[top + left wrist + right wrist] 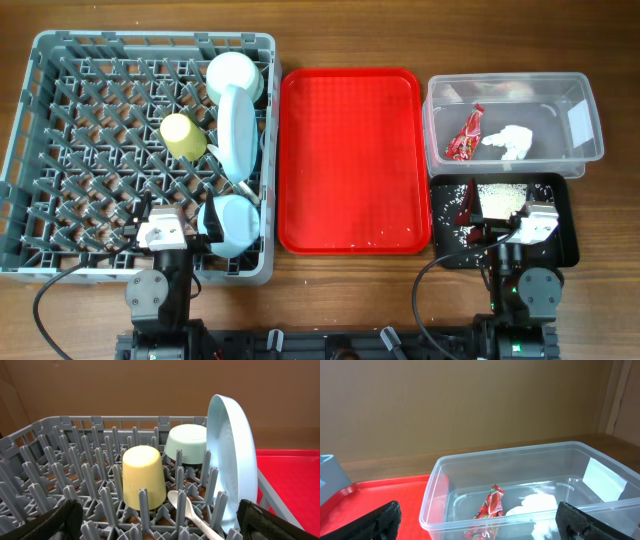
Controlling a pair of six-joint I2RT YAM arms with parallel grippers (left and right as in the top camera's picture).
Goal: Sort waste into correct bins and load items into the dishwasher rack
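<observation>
1. Left gripper (pixel 161 527): its jaws are spread wide and hold nothing. It looks into the dishwasher rack (pixel 140 40).
2. In the rack, straight ahead of those jaws, are the upturned yellow cup (pixel 143 477), the pale green-blue bowl (pixel 186 444) behind it, and the light-blue plate (pixel 231 460) on edge to the right. The white spoon (pixel 192 517) lies among the pegs, its long axis slanting from the cup's foot toward the camera. I cannot find the fork.
3. Right gripper (pixel 480 527): its jaws are also released and empty. In the overhead view this arm sits over the black tray (pixel 565 215), which holds the rice scraps (pixel 498 197).
4. The red wrapper (pixel 465 135) and the napkin (pixel 510 142) lie in the clear tub (pixel 590 140).
5. A few whitish specks (pixel 352 243) sit along the near edge of the red serving tray (pixel 350 150). They are to the right gripper's left, and that arm looks the nearer one.
</observation>
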